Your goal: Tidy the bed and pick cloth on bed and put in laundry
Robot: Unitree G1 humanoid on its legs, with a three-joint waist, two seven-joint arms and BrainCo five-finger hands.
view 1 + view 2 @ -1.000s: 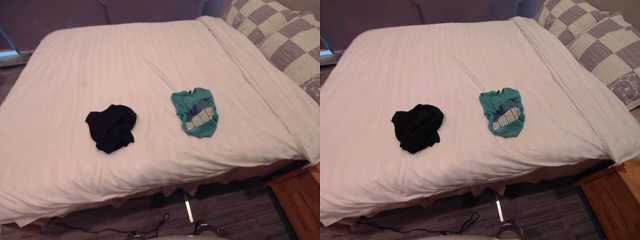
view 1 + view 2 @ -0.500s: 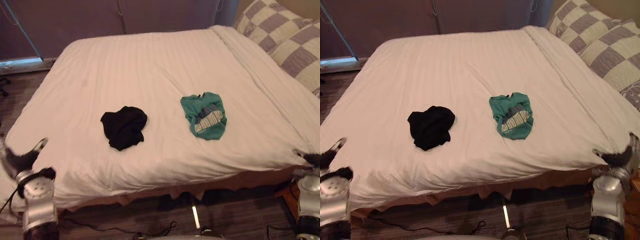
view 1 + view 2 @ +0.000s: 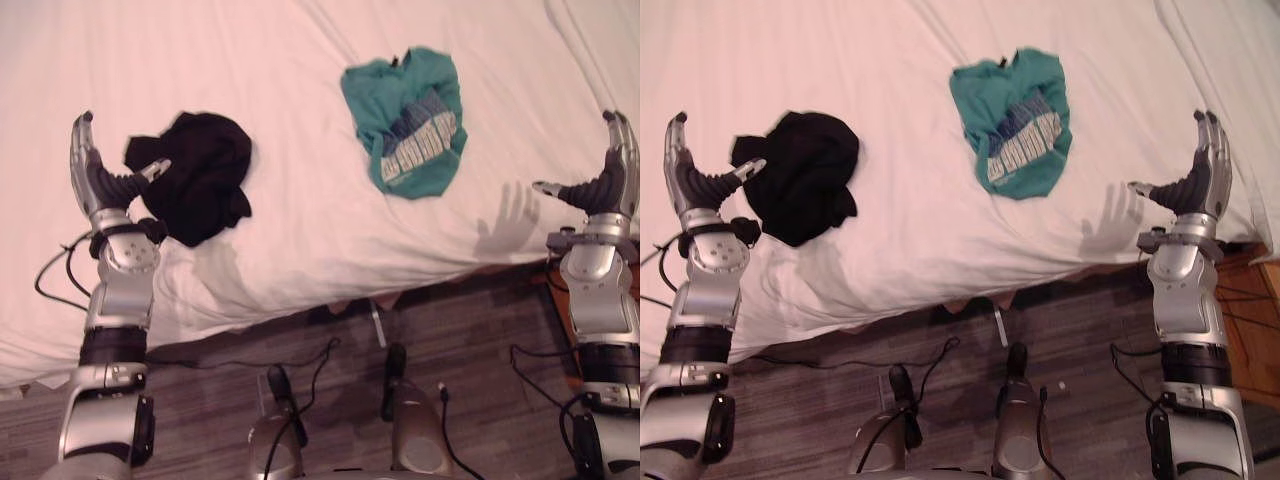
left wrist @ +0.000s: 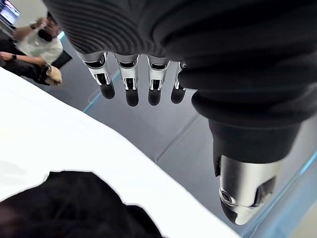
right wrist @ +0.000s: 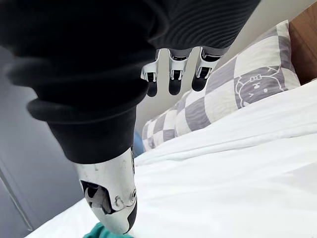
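On the white bed [image 3: 270,70] a black cloth [image 3: 195,175] and a green cloth [image 3: 408,120] lie apart, with nothing covering them, while the left hand [image 3: 103,186] and right hand [image 3: 603,190] stand raised with fingers spread at the bed's near edge, and checkered pillows [image 5: 233,96] lie at its head.

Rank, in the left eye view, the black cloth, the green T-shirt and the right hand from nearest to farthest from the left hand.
1. black cloth, just beside the left hand.
2. green T-shirt, mid-bed, toward the right.
3. right hand, by the bed's right edge.
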